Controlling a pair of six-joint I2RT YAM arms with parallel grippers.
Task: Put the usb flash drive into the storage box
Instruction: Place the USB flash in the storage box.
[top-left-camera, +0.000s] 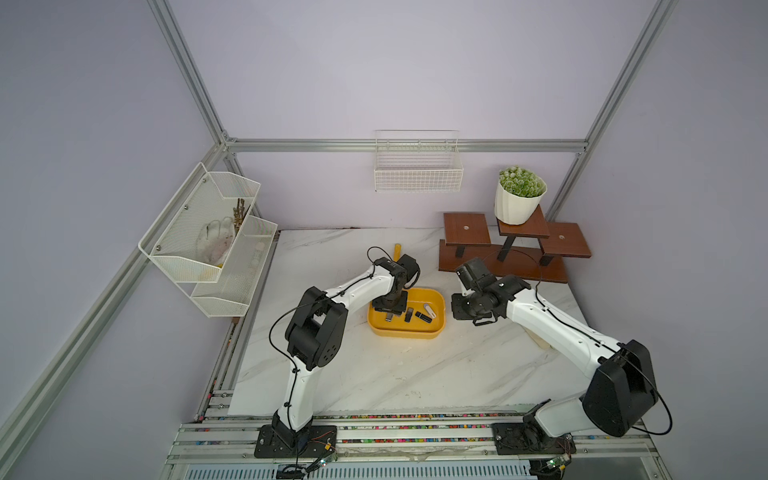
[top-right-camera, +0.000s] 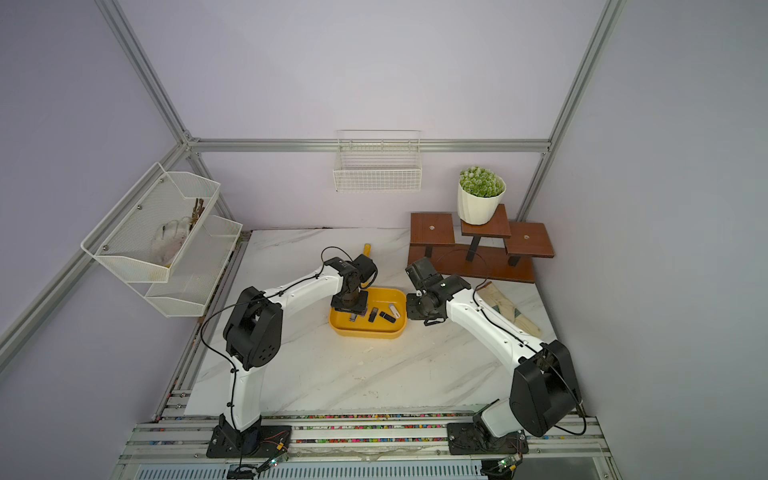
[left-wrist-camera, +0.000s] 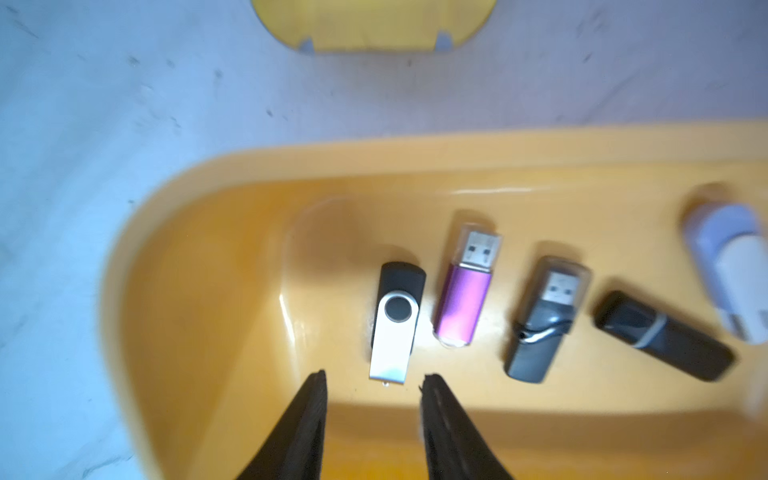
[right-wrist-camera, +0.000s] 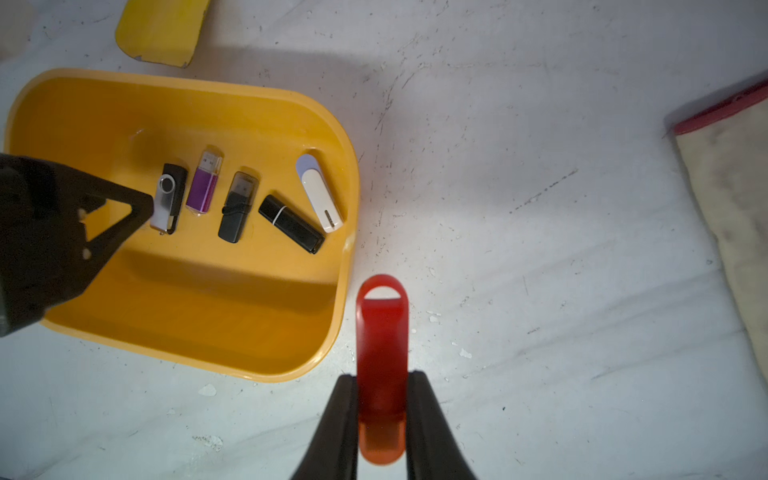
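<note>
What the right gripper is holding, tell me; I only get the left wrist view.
Observer: The right gripper is shut on a translucent red plastic flash drive.
Operator: Tell me where it is relative to the tub.
Observer: Outside the shallow yellow plastic storage box, beside its short end, over the white marble table.
Operator: Report anything else on that side.
Observer: A cream fabric glove lies on the table beside the right arm.

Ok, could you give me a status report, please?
Left end effector open over silver drive in storage box. Right end effector shut on red flash drive, beside box. Nothing between drive and box.
</note>
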